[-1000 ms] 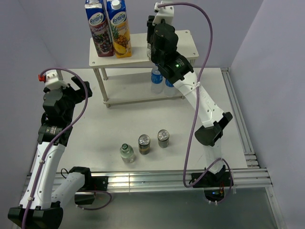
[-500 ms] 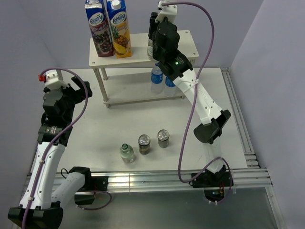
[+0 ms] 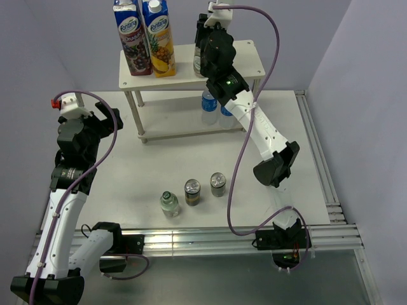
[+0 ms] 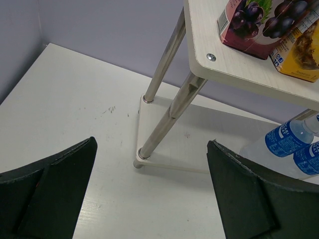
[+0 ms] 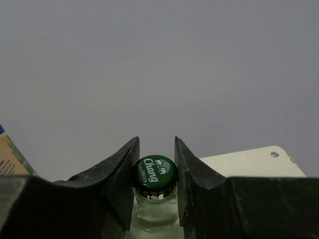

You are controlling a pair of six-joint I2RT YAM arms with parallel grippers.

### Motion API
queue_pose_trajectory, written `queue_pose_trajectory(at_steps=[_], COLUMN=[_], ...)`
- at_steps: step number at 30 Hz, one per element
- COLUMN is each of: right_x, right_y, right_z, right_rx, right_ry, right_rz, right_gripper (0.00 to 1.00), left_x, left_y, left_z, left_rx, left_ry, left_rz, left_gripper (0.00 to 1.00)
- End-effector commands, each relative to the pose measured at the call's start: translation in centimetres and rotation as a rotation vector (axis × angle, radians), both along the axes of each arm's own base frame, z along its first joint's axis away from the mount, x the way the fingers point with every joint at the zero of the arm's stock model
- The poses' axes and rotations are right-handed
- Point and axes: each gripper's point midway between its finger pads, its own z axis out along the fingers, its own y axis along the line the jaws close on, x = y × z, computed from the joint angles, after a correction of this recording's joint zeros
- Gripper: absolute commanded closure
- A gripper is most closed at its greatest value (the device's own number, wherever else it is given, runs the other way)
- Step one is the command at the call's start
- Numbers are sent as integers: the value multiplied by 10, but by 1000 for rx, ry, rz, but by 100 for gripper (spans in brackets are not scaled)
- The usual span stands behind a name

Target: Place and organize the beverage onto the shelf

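My right gripper [image 5: 155,152] is shut on the green cap of a clear bottle [image 5: 154,209], held upright over the top board of the cream shelf [image 3: 249,56]; whether its base touches the board is hidden. In the top view that gripper [image 3: 202,52] covers most of the bottle. Two blue-labelled water bottles [image 3: 208,101] [image 3: 226,109] stand on the lower board. A second green-capped bottle [image 3: 169,203] and two cans [image 3: 192,190] [image 3: 218,183] stand on the table. My left gripper [image 4: 152,147] is open and empty, left of the shelf.
Two tall Fontana juice cartons [image 3: 133,39] [image 3: 159,38] stand at the left end of the top board. Thin metal shelf legs [image 4: 162,117] rise in front of my left gripper. The table's metal rail [image 3: 210,238] runs along the near edge.
My right arm has carried the green-capped bottle a little farther back over the top board. The left arm and the drinks on the table have not moved.
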Motion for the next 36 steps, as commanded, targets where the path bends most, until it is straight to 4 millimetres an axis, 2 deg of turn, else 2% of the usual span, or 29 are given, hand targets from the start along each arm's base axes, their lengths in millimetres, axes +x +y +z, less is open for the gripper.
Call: queue_pose_trajectory(at_steps=[1,8,15,16,18,21,22,24,25,27,32,33,35,36], right_x=[13,22,25,24,22,21,21,22,22,21,19,19,16,15], right_y=[4,11,25,29,33,38,37,37,38,39,39,40,38,39], right_z=[-19,-38,-58,-63,-71,-73,-75,-79,-82,-87,-92,-96,-93,-96], right_rx=[-45,-74,-104,-114,-130,-125,-126,-127,-130,-134,-131,-134,-130,-135], right_ry=[22,38,61,63,74,77,81,88,93,102,110,117,113,119], right_rz=[-13,-6,36,42,38,43,41,38,37,38,34,30,22,20], right_gripper=[100,98,88,83,79,69,60,51,43,33,19,10,1,0], left_x=[-1,-2,-2,-2,-2,-2,-3,-3,-3,-3,-3,-3,-3,-3], left_y=[0,0,1,1,1,1,2,2,2,2,3,3,3,3], left_z=[12,12,13,13,13,13,13,13,13,14,15,14,15,14], left_rx=[-5,-6,-6,-4,-4,-4,-4,-4,-4,-4,-6,-4,-5,-6], left_ry=[-40,-39,-41,-42,-42,-42,-42,-42,-42,-44,-47,-44,-47,-45], left_rz=[-8,-6,-3,-3,-2,0,0,1,1,3,4,4,4,4], left_gripper=[1,1,1,1,1,1,1,1,1,1,0,1,1,1])
